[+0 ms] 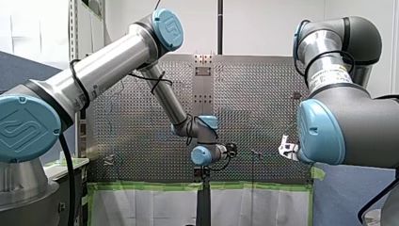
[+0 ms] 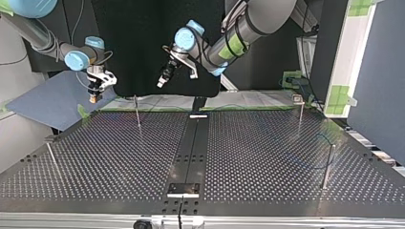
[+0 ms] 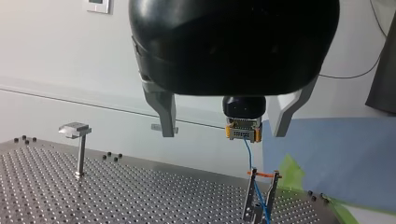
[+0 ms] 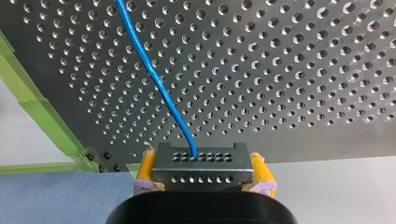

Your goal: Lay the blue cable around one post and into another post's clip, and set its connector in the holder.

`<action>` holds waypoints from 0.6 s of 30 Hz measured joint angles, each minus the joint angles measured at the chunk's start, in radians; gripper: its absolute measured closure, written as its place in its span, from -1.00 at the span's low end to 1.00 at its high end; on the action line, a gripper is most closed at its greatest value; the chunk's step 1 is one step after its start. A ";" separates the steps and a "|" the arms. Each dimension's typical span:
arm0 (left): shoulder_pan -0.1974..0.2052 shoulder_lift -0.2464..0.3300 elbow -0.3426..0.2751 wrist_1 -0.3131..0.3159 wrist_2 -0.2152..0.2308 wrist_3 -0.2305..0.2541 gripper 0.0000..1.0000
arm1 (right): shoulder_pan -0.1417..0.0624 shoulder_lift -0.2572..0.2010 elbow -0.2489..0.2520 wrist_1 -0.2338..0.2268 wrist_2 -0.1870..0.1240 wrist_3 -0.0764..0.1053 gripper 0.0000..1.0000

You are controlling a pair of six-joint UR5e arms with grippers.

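Observation:
My right gripper (image 4: 203, 174) has its yellow pads shut on the grey connector (image 4: 196, 161). The blue cable (image 4: 154, 74) runs from the connector out over the perforated table (image 4: 289, 70). In the left wrist view the same connector (image 3: 243, 133) hangs far ahead, and its cable (image 3: 250, 158) drops into a clip post (image 3: 258, 198) with an orange band. My left gripper (image 3: 223, 135) is open with nothing between its metal fingers. In the top view my right gripper (image 2: 94, 97) hovers over the table's far left corner, and my left gripper (image 2: 161, 82) hangs above the far edge near the middle.
A T-topped post (image 3: 77, 142) stands on the table off to one side of my left gripper. Thin posts (image 2: 137, 112) (image 2: 300, 112) (image 2: 328, 164) rise from the table in the top view. Green tape (image 4: 42, 116) marks the table's edge.

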 joint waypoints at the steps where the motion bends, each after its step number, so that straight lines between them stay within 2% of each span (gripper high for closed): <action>1: 0.000 -0.001 -0.001 -0.001 0.001 -0.010 -0.96 | 0.000 0.000 0.000 0.000 0.000 0.000 1.00; 7: 0.001 -0.001 -0.001 0.002 0.027 -0.047 -0.96 | 0.000 0.000 0.000 0.000 0.000 0.000 1.00; 18: 0.002 -0.002 -0.001 0.002 0.024 -0.056 -0.96 | 0.000 0.000 0.000 0.000 -0.002 0.000 1.00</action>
